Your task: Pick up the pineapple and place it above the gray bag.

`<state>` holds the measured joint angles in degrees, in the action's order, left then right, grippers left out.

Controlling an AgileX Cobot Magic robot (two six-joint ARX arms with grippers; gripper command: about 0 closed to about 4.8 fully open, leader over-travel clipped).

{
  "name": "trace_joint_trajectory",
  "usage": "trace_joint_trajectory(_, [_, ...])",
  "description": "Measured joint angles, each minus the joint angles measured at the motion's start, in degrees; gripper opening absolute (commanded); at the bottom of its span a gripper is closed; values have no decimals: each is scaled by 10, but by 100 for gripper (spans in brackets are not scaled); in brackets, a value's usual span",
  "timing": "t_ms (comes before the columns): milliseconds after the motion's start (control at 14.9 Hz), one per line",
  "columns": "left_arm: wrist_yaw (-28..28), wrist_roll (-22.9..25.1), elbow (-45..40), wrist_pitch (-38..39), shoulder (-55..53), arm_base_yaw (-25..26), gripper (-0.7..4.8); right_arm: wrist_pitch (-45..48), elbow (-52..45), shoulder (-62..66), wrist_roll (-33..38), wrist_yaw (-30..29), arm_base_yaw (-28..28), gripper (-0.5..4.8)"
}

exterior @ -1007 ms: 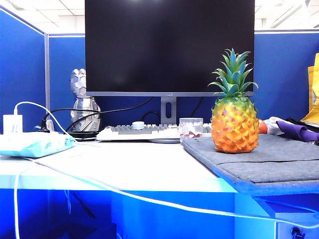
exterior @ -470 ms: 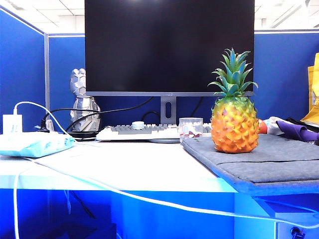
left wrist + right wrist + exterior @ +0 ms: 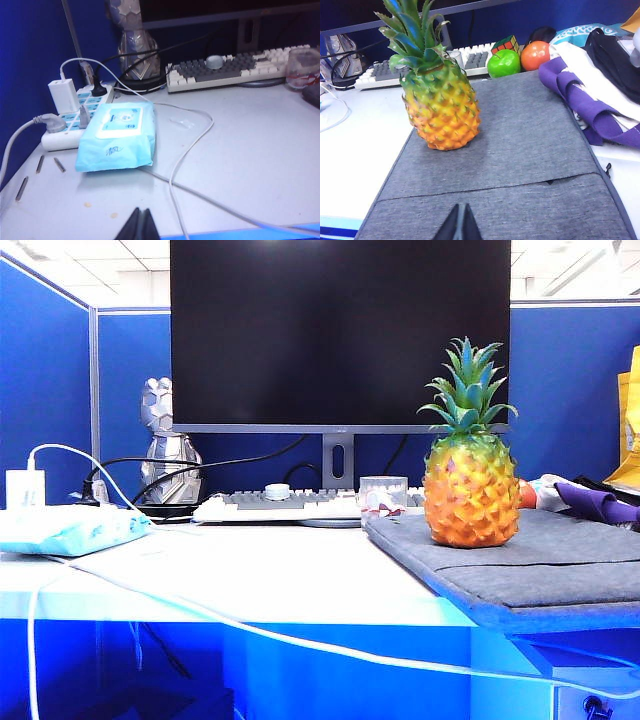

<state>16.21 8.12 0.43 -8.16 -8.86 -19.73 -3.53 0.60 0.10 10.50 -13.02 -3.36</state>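
Pineapple [image 3: 441, 102] upright on the gray bag [image 3: 520, 165] near its far edge, judged already placed, hence both sets of fingers clenched on nothing: left gripper [image 3: 140, 226] above the tabletop [image 3: 260, 145], right gripper [image 3: 459, 224] above the bag.

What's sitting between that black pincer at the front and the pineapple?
Nothing but bare gray bag. In the right wrist view, the shut right pincer hangs near the bag's front; felt with one seam runs to the pineapple.
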Motion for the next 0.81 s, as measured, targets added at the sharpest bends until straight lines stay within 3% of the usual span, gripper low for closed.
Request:
trace_joint_trajectory(336, [-90, 0, 0, -7, 0, 0, -1, -2, 0, 0, 29, -21, 0, -1])
trace_joint_trajectory(806, [-94, -13, 0, 0, 0, 0, -1, -3, 0, 0, 31, -22, 0, -1])
